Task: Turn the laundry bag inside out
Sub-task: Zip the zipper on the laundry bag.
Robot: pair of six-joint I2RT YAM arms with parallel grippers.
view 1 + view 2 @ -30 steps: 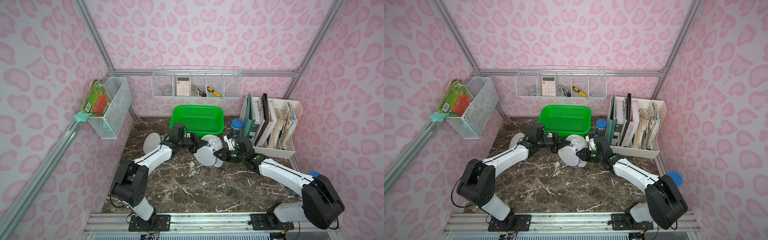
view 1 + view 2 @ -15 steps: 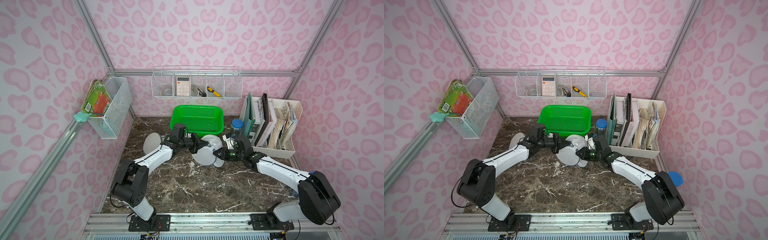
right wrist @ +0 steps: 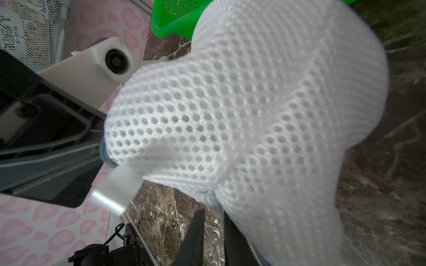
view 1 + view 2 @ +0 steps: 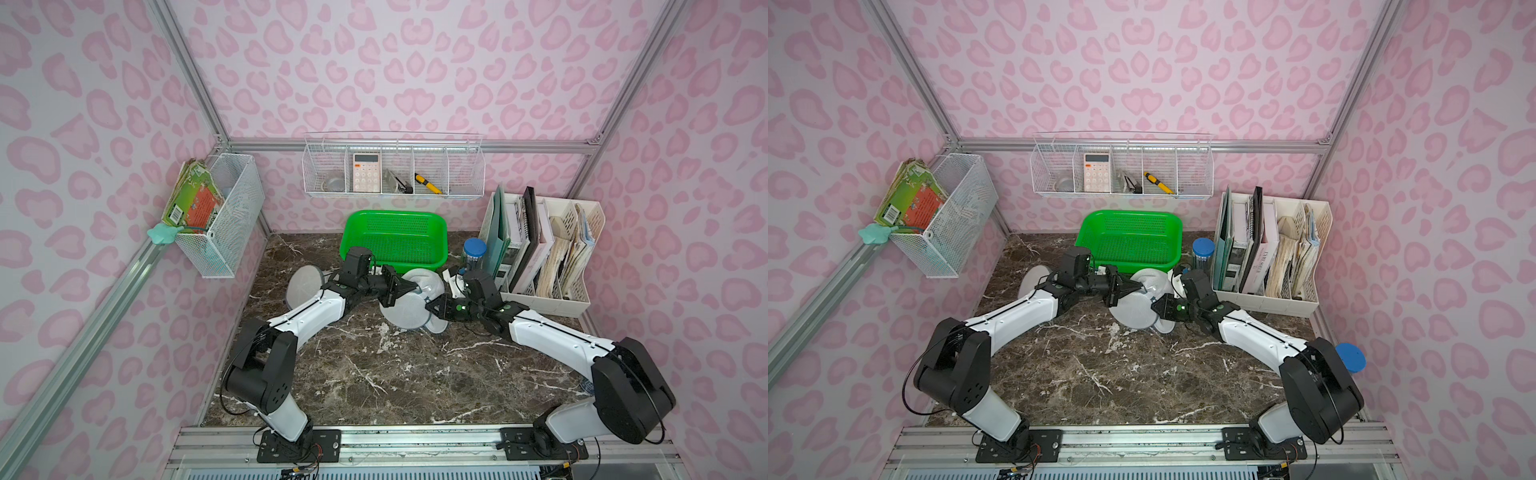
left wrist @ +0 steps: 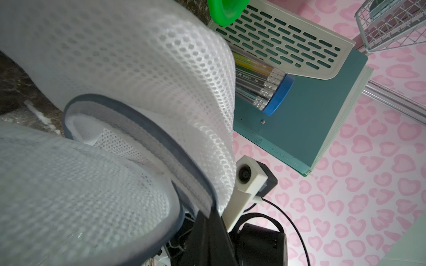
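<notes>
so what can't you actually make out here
- right pincer: the laundry bag bulges over one finger in the right wrist view, so whether mesh sits between the jaws is unclear; too small in both top views.
- left pincer tips: buried under the bag's rim in the left wrist view.
- small grey item in the wire shelf: too small to name in a top view.

A robot test cell in a lab, dressed as a home-office corner. Aluminium frame bars hold flat wall panels papered in pink hearts, boxing in a marble-look tabletop. A left arm and a right arm are bolted to a metal rail along the bottom edge. Props line the back: a wire shelf with a calculator at upper centre, a wire basket at left, a green tray at centre, and a file rack at right.
</notes>
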